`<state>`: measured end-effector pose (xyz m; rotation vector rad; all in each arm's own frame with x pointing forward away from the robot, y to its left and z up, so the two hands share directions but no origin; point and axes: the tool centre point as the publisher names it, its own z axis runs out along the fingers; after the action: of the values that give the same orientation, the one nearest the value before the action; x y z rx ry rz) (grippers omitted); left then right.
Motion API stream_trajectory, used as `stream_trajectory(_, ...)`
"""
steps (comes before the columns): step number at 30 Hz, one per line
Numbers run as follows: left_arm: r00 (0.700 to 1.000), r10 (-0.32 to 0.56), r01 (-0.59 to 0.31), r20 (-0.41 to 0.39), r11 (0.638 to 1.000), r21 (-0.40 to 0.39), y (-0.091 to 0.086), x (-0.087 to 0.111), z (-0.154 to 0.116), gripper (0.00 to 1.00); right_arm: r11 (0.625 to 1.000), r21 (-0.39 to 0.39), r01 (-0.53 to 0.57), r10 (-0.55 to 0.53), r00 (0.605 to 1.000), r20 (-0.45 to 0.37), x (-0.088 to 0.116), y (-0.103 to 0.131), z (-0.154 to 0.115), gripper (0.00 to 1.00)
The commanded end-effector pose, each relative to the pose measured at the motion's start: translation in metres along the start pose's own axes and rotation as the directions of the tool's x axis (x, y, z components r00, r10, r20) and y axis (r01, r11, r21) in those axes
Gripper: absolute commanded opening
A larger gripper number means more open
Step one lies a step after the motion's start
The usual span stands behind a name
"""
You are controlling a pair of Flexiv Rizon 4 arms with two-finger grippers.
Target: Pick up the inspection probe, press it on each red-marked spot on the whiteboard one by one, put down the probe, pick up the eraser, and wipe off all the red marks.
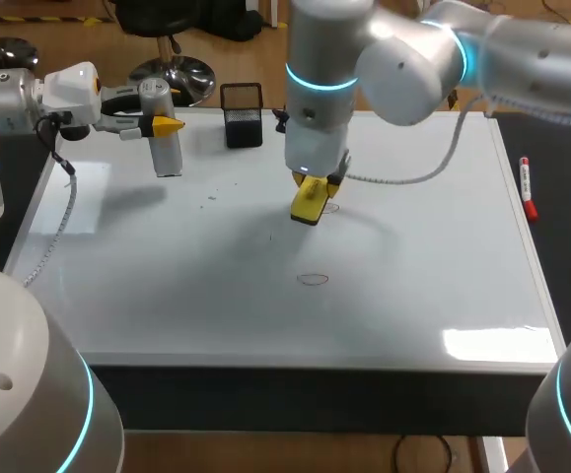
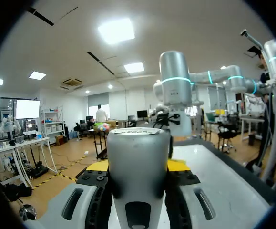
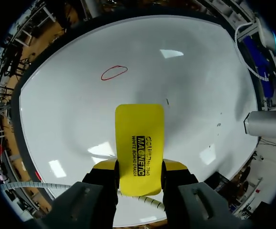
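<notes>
Eraser (image 3: 139,138) clamped in right end effector (image 3: 140,165) (red mark (image 3: 114,72) ahead) | left end effector (image 2: 138,165) grips probe (image 2: 138,143)

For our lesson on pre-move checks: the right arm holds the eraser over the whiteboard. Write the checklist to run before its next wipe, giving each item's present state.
1. The eraser is held from both sides by the right gripper: ok.
2. The red oval ahead of the eraser is in view and unwiped: ok.
3. The board between eraser and oval is bare: ok.
4. The probe is put down: not ok; the left gripper is shut on it at the board's far left.
5. The probe is off the wipe path: ok.
6. The eraser is pressed flat on the board: not ok; it is held above the board.
</notes>
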<state>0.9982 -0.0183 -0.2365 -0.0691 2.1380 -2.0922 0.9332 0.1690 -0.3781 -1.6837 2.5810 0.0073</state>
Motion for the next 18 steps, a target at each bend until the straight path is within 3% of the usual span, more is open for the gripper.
stream_trajectory(1, 1.0, 0.002, -0.002, 0.004, 1.0, -0.001, -0.002, 0.001, 0.0, 0.0, 1.0, 0.001, 0.007, -0.007, 1.0, 0.002, -0.003, -0.003, 0.009, 0.0)
stream_trajectory(18, 1.0, 0.002, -0.002, 0.004, 1.0, -0.001, -0.002, 0.001, 0.0, 0.0, 0.997, -0.033, 0.07, -0.07, 0.998, 0.002, -0.01, -0.006, 0.025, 0.0)
